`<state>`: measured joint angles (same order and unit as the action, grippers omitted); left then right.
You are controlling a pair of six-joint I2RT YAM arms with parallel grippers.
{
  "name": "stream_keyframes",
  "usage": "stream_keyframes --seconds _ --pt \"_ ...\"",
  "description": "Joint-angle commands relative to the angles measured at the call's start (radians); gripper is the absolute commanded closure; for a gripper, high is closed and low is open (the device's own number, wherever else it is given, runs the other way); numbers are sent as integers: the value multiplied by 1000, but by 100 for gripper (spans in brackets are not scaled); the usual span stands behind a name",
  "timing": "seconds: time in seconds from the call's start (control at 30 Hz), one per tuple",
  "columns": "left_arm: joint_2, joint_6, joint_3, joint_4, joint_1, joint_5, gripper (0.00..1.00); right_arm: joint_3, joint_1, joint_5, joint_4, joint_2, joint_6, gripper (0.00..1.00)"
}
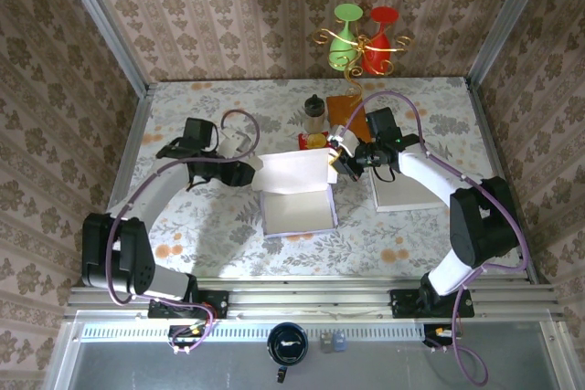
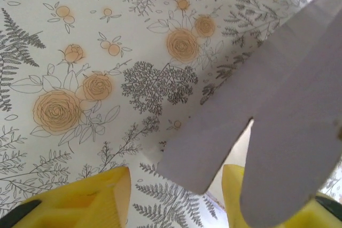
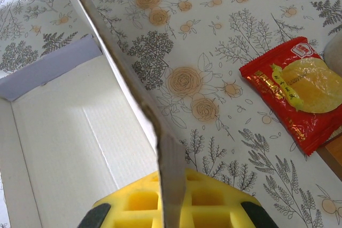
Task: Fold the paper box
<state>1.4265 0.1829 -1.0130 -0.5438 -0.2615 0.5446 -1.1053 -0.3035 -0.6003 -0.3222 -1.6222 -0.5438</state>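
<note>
Flap (image 2: pixel 224 126) could be slipping free: my left hand (image 2: pixel 176 182) is hanging half open around it, my right hand (image 3: pixel 171 193) pinching a wall (image 3: pixel 124 90) of the paper box (image 3: pixel 69 132).

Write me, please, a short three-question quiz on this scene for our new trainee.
1. True or false: the right tool is shut on a wall of the paper box.
2. Multiple choice: the red snack packet lies A) inside the box, B) on the table beside the box, C) in the left tool.
3. Fill in: the left tool has its pads on either side of a box ____.

Key: 1 true; 2 B; 3 flap.
</note>
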Motion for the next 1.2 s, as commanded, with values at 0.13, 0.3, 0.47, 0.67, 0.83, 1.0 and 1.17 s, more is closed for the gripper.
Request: stream_keyframes --seconds 0.13,0.3,0.47,0.67,0.83,1.0,1.17 --pt "29 6 -36 9 -39 -12 60 -15 3 -26 -22 8 12 100" --pt "43 2 -51 -1 -45 -23 72 -17 4 -20 -22 8 16 100" --pt "52 -21 -58 -13 -54 -55 86 -22 3 -9 -12 10 41 100" --pt "39 -72 -60 -4 -89 -126 96 -19 -10 33 2 22 90 100" --pt "24 -205 -66 9 -128 -242 100 -45 -46 157 10 25 254 100" --pt "-9 -392 -60 30 -168 -373 100 -59 -132 457 49 32 540 100" --pt "-40 -514 -40 84 -188 -422 100 -42 -202 661 121 52 811 100"
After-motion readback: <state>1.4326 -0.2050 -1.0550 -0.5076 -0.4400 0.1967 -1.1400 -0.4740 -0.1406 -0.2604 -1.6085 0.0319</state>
